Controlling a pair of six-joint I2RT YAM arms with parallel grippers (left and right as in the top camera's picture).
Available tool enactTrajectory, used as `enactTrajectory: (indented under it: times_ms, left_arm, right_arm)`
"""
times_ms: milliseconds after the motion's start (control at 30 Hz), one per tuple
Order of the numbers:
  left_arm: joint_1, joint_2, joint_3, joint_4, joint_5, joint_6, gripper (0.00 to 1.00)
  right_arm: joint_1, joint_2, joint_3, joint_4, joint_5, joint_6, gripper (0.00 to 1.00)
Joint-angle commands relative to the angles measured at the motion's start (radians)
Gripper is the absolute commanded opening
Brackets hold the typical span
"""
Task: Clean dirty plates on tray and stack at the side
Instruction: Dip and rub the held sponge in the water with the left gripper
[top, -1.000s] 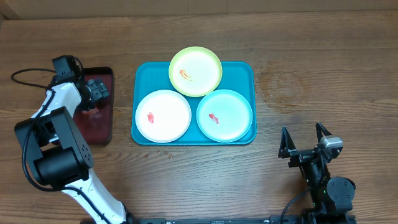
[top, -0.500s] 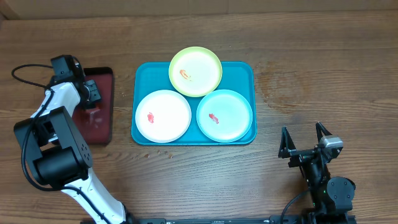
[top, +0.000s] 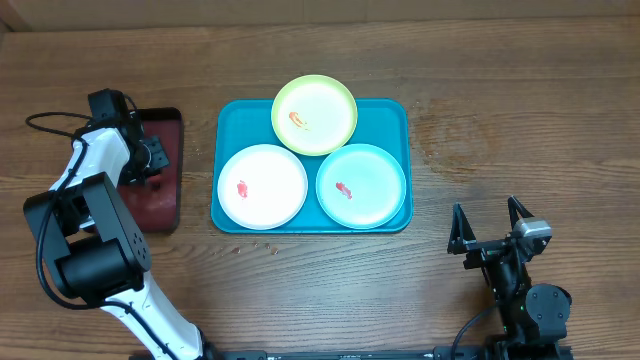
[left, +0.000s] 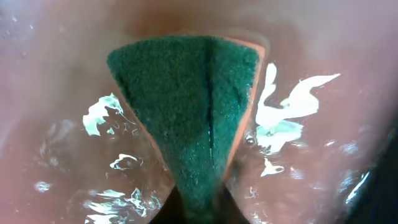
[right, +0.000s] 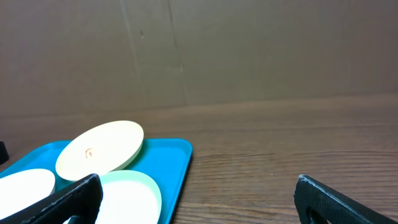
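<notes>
- Dirty plates (top: 262, 187) are laid inside the turquoise tray (top: 240, 115), the yellow-green one overlapping its far rim
- A green sponge (left: 186, 106) is pinched by the left tool (top: 153, 154) over the dark red tray (top: 150, 205)
- The right tool (top: 487, 225) is seen wide open, empty

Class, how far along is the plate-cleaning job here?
Done: nothing; the white round plastic plate, yellow-green plate and mint plate all show red smears on the turquoise rectangular tray. In hand: the left hand pinches a green scouring sponge over the wet dark red tray. Left: wiping and stacking all three; the right hand is open.
</notes>
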Motion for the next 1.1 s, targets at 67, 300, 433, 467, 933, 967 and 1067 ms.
enactTrajectory:
  times_ms: [67,300,433,467,933,967,1067]
  left_arm:
    - [0.008,0.051,-0.043,0.051,-0.056,-0.007,1.0]
    - [0.008,0.051,-0.043,0.184,-0.063,0.008,1.0]
    - [0.008,0.051,-0.043,0.214,-0.063,0.008,0.42]
    - [0.008,0.051,-0.043,0.215,-0.063,0.008,0.3]
    - [0.007,0.051,-0.043,0.042,-0.056,-0.045,1.0]
    - [0.007,0.051,-0.043,0.024,-0.044,-0.058,0.91]
    - [0.007,0.051,-0.043,-0.014,-0.007,-0.076,0.51]
  right_arm:
    - [-0.003,-0.007,-0.01,0.005,0.009,-0.003,1.0]
    - [-0.003,-0.007,-0.01,0.005,0.009,-0.003,1.0]
    - [-0.003,-0.007,-0.01,0.005,0.009,-0.003,1.0]
    - [-0.003,-0.007,-0.01,0.005,0.009,-0.003,1.0]
    - [-0.003,-0.007,-0.01,0.005,0.009,-0.003,1.0]
    - [-0.003,-0.007,-0.01,0.005,0.009,-0.003,1.0]
    - [-0.003,-0.007,-0.01,0.005,0.009,-0.003,1.0]
